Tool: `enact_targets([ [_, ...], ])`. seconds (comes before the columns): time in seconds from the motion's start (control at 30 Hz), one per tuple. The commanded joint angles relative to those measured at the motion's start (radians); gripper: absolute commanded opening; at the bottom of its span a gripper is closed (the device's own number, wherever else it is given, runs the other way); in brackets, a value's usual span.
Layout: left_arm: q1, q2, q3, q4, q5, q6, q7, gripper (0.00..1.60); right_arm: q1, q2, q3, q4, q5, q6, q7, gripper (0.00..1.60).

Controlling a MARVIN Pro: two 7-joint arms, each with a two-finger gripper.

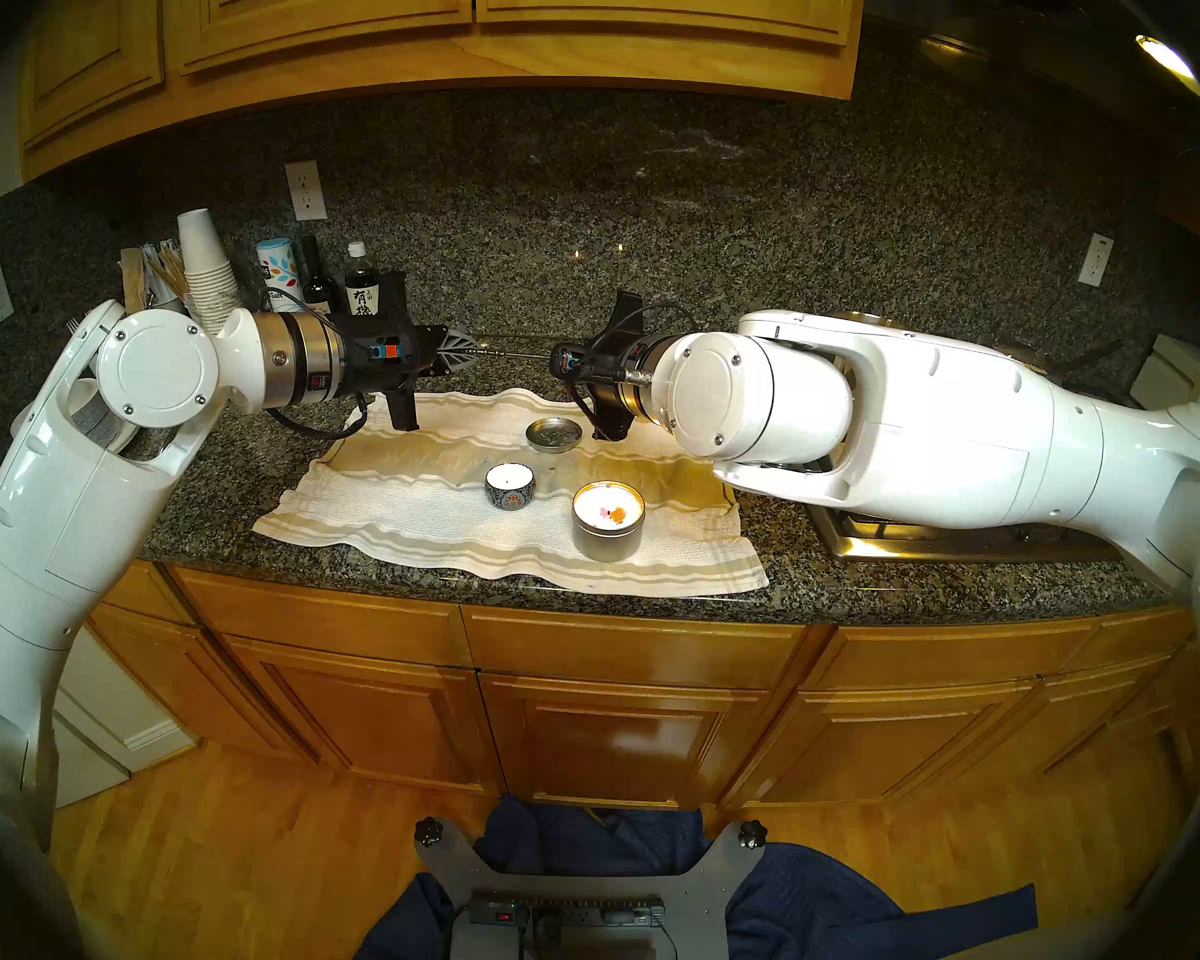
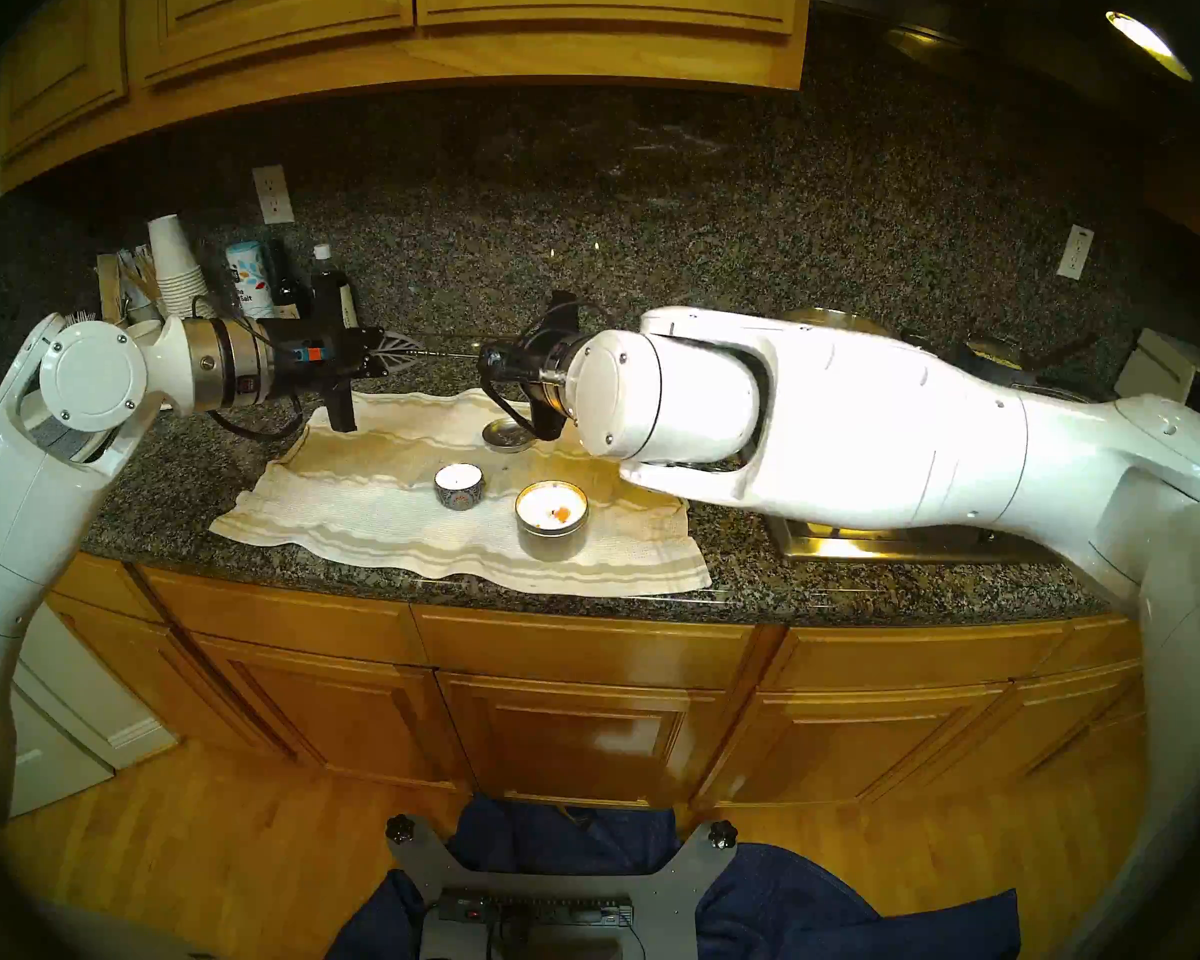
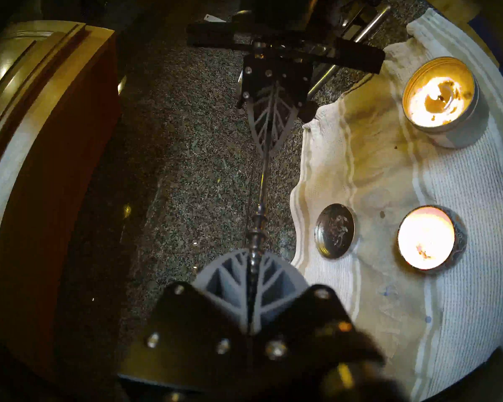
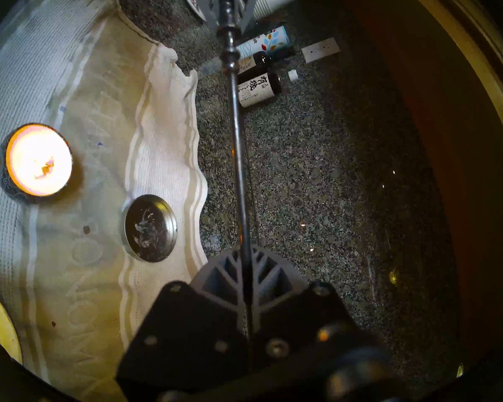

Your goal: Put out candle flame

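Two arms, two grippers, both raised above the back of the granite counter (image 1: 860, 591) and facing each other, one thin metal rod (image 1: 514, 353) spanning level between them, probably a candle snuffer though no bell end shows. Left gripper (image 1: 471, 351) has its grey ribbed fingers (image 3: 230, 279) pressed together around the rod's knobbed end; the left wrist view shows the rod running out between them. Right gripper (image 3: 266, 149) is clenched on the rod's other end; right wrist view shows the shaft leaving between its closed fingers (image 4: 224, 273); from the head views its tips are hidden behind the wrist. Candles: two, both on one striped cream towel (image 1: 389, 515), well below and in front of the rod, nothing touching them. One small candle in a patterned bowl (image 1: 509, 486), left of centre on the towel, glowing bright in both wrist views. One larger candle in a plain metal tin (image 1: 608, 519), to its right near the towel's front edge, wax lit up orange in the left wrist view; whether a flame is actually burning on either I can't tell for sure through the glare. One loose round metal lid (image 1: 553, 434) lying flat behind the candles. Back left clutter: one stack of white paper cups (image 1: 204, 266), one salt canister (image 1: 280, 276), two dark bottles (image 1: 358, 287). Two wall outlets (image 1: 305, 190) visible on the backsplash.
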Motion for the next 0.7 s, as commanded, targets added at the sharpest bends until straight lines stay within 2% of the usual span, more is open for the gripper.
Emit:
enact_targets([
  [0.0, -0.027, -0.024, -0.028, 0.002, 0.007, -0.007, 0.050, 0.00, 0.036, -0.004, 0.033, -0.003, -0.014, -0.002, -0.018, 0.00],
  [0.23, -0.011, -0.053, -0.040, 0.004, 0.038, -0.021, 0.114, 0.00, 0.026, -0.001, 0.044, -0.009, 0.005, -0.010, -0.015, 0.00],
  [0.27, -0.009, -0.058, -0.041, 0.005, 0.043, -0.026, 0.124, 0.00, 0.026, -0.001, 0.044, -0.010, 0.007, -0.011, -0.015, 0.23],
  [0.3, -0.008, -0.058, -0.042, 0.005, 0.050, -0.031, 0.129, 0.00, 0.024, -0.001, 0.048, -0.009, 0.012, -0.011, -0.014, 0.57],
  [0.4, -0.002, -0.063, -0.051, 0.004, 0.057, -0.046, 0.148, 0.00, 0.016, 0.001, 0.054, -0.008, 0.021, -0.016, -0.019, 0.68],
  [0.43, 0.003, -0.068, -0.056, 0.004, 0.057, -0.058, 0.160, 0.00, 0.014, 0.001, 0.057, -0.007, 0.023, -0.018, -0.020, 0.79],
  [0.47, 0.006, -0.068, -0.058, 0.002, 0.058, -0.060, 0.161, 0.00, 0.011, 0.002, 0.060, -0.006, 0.027, -0.020, -0.023, 1.05],
  [0.53, 0.013, -0.070, -0.063, 0.000, 0.064, -0.068, 0.171, 0.00, 0.007, 0.002, 0.066, -0.004, 0.032, -0.027, -0.029, 1.30],
  [0.63, 0.026, -0.068, -0.069, -0.002, 0.074, -0.077, 0.179, 0.00, -0.004, 0.010, 0.093, -0.005, 0.064, -0.049, -0.032, 1.57],
  [0.67, 0.031, -0.067, -0.072, -0.001, 0.077, -0.082, 0.182, 0.00, -0.005, 0.015, 0.103, -0.010, 0.075, -0.054, -0.034, 1.60],
])
